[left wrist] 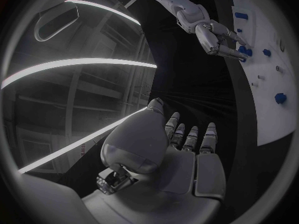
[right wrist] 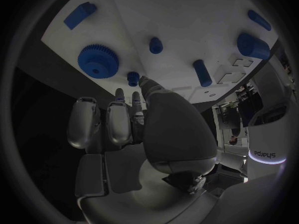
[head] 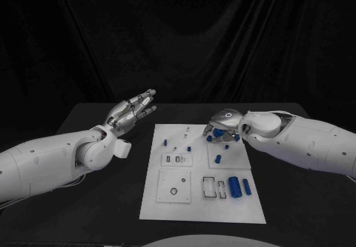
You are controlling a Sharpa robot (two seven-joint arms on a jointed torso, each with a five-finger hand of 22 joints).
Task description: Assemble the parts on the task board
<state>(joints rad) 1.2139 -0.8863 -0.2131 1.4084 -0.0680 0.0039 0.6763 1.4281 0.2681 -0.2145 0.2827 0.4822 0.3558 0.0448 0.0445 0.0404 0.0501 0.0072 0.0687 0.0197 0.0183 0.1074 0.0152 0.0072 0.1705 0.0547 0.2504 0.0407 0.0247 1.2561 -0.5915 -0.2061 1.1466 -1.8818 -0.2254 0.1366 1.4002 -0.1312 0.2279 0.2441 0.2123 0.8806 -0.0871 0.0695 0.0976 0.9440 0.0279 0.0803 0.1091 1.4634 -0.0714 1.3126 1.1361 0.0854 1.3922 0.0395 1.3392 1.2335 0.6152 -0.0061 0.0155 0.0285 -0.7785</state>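
Left silver hand (head: 132,111) hovers open, fingers apart, left of the white rectangular task board (head: 200,206). Right silver hand (head: 223,125), holding nothing, fingers slightly spread, hangs over the board's far edge above a blue toothed gear (right wrist: 97,60).

I see a dim, dark scene where the white task board (head: 167,206) stands out brightly, and my wrist views bend straight edges.

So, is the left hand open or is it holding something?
Open. The left hand is raised beside the task board, fingers stretched out and holding nothing.
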